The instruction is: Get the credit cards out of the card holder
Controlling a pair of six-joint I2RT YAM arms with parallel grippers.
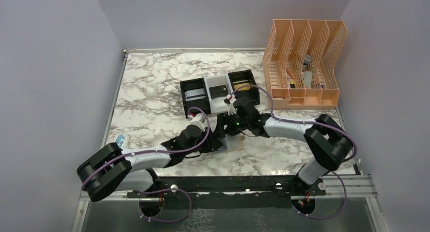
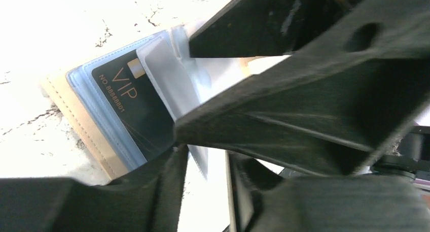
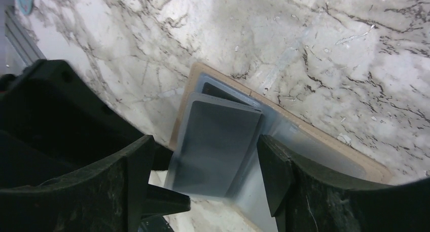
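Left gripper (image 1: 218,134): low, mid-table — opening and hold unclear.
Holder: flat tan two-panel card holder (image 3: 314,140), beneath both grippers.
Right gripper (image 3: 205,145): spread wide, straddling raised clear plastic sleeve page of the holder.
Far right: peach mesh file organizer (image 1: 278,59).

Your two arms meet mid-frame on the marble table (image 1: 152,90), with the left gripper (image 1: 213,134) and right gripper (image 1: 228,125) crowded over the card holder (image 1: 235,143). The black and white bins (image 1: 183,95) sit just above them, and the peach mesh organizer (image 1: 280,44) is at upper right.
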